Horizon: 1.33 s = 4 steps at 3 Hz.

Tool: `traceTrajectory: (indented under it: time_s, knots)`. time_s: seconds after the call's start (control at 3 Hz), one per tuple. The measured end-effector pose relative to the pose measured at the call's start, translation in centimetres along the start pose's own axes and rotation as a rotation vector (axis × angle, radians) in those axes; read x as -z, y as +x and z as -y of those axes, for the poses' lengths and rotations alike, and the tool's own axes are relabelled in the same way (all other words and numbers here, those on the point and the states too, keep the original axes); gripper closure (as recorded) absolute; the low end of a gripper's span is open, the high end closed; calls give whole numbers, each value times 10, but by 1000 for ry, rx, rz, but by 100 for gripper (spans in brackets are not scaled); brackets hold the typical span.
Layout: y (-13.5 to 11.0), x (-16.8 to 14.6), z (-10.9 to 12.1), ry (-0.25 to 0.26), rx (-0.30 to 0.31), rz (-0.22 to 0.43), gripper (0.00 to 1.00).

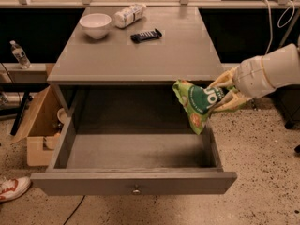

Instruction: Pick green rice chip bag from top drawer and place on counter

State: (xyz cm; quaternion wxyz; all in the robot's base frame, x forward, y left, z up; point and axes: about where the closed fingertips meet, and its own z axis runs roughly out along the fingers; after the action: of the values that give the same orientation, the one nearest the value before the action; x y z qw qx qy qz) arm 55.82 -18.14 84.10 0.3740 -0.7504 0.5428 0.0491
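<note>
The green rice chip bag (196,102) hangs in the air at the right edge of the open top drawer (133,184), just below the counter's front right corner. My gripper (224,96) is shut on the bag's right end and holds it up, clear of the drawer floor. My white arm reaches in from the right. The counter (140,50) is the grey tabletop above the drawer. The drawer is pulled fully out, with a small round knob on its front panel.
On the counter stand a white bowl (95,25), a lying white bottle (129,14) and a small dark wrapped bar (146,35). A cardboard box (40,125) sits on the floor left of the drawer. A water bottle (19,54) stands at far left.
</note>
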Motion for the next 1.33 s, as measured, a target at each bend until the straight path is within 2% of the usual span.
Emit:
traceTrajectory:
  time_s: [0.67, 1.0, 1.33]
  knots:
    - [-3, 3, 6, 10, 7, 10, 100]
    - [0, 30, 68, 106, 58, -24, 100]
    - [2, 48, 123, 177, 85, -63, 100]
